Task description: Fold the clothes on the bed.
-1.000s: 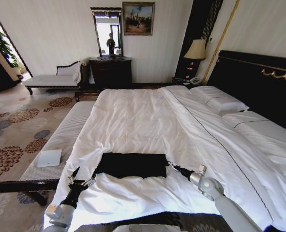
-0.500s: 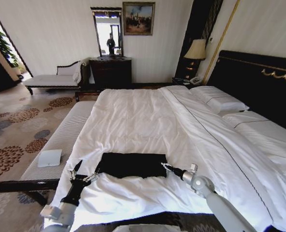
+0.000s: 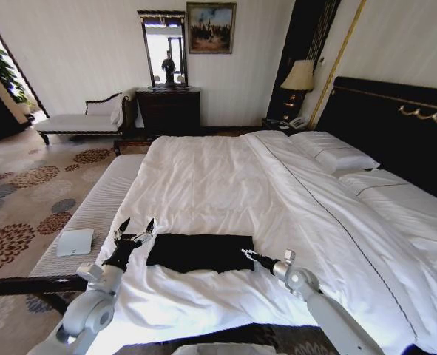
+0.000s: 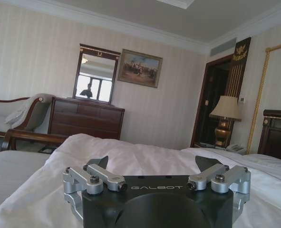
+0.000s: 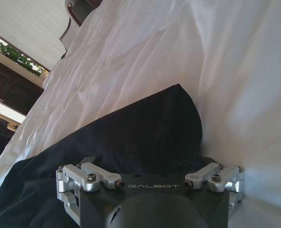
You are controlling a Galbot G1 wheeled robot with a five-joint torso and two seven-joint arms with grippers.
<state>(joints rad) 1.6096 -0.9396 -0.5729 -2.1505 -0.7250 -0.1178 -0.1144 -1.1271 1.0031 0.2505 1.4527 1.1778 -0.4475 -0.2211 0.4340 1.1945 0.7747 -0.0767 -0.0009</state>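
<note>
Starting on your left, the left gripper (image 3: 134, 228) hangs above the white duvet near the bed's (image 3: 203, 177) foot-end edge, just beside the left end of the black T-shirt (image 3: 200, 251) but not touching it. Its fingers (image 4: 103, 162) are spread wide with nothing between them, which the left wrist view confirms against the room behind.

In the middle, you have the T-shirt lying as a flat dark band across the duvet, close to the near edge of the bed and small against the mattress.

On your right, the right gripper (image 3: 245, 254) sits at the shirt's right end, low against the cloth. From its wrist view the black fabric (image 5: 130, 137) bunches right up to the gripper body, but you can tell its fingers are apart, not pinching the fabric.
</note>
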